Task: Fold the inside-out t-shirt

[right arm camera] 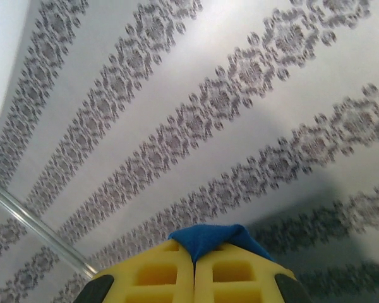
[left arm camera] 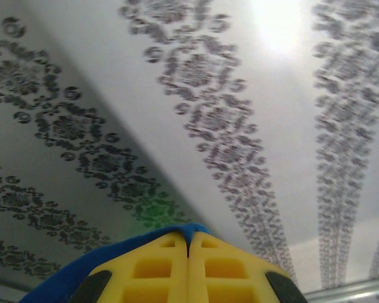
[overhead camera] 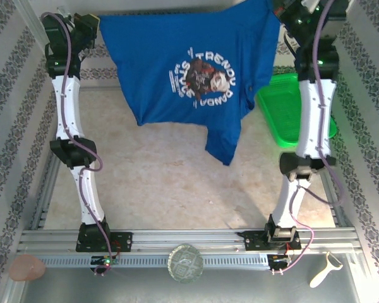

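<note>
Above tabletop (overhead camera: 177, 183), top view: royal-blue soft cloth short-sleeved t-shirt (overhead camera: 189, 63) hangs spread at 12 o'clock, clear of surface. One upper corner in left jaws at 10, other in right jaws at 1. Held high and wide, probably so cloth drapes flat before laying down. Green plastic mesh basket (overhead camera: 284, 110) at 3, beside hanging sleeve.
Left wrist view: yellow pads (left arm camera: 151, 271) pressed together, blue cloth nipped between.
Right wrist view: yellow pads (right arm camera: 237, 274) likewise clamped on blue fold.
</note>
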Robot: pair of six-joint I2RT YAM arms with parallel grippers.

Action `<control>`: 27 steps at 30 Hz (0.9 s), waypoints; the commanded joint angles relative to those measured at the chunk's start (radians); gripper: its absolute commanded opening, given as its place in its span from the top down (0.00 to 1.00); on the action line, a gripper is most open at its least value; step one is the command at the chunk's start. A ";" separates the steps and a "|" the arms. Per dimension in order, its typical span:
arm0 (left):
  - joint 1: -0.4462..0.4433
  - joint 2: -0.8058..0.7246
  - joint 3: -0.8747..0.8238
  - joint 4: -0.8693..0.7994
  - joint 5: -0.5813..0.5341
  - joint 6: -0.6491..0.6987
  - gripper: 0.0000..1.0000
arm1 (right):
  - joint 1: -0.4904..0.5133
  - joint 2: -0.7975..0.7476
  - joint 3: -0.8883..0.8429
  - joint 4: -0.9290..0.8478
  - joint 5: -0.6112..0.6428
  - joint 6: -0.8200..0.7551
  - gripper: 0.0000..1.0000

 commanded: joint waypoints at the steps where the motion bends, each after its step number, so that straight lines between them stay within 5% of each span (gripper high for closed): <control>1: 0.014 -0.051 0.033 0.214 -0.032 -0.122 1.00 | -0.053 0.009 0.174 0.115 -0.004 0.107 1.00; 7: 0.021 -0.167 -0.024 0.176 0.061 0.011 1.00 | -0.063 -0.229 -0.188 0.175 -0.093 -0.012 1.00; 10: 0.008 -0.269 -0.170 0.114 0.158 0.105 1.00 | -0.036 -0.473 -0.635 0.261 -0.097 -0.089 1.00; 13: -0.030 -0.485 -0.538 0.083 0.186 0.274 1.00 | 0.010 -0.755 -1.182 0.379 -0.037 -0.120 1.00; 16: -0.026 -0.768 -1.193 0.383 0.155 0.229 1.00 | 0.043 -0.997 -1.661 0.422 0.001 -0.131 1.00; 19: -0.010 -0.953 -1.614 0.494 0.157 0.230 1.00 | 0.055 -1.205 -2.031 0.400 0.027 -0.106 1.00; 23: -0.007 -1.122 -1.989 0.490 0.130 0.297 1.00 | 0.085 -1.468 -2.406 0.269 0.055 -0.046 1.00; 27: -0.001 -1.180 -2.173 0.398 0.102 0.391 1.00 | 0.141 -1.684 -2.623 0.113 0.098 0.033 1.00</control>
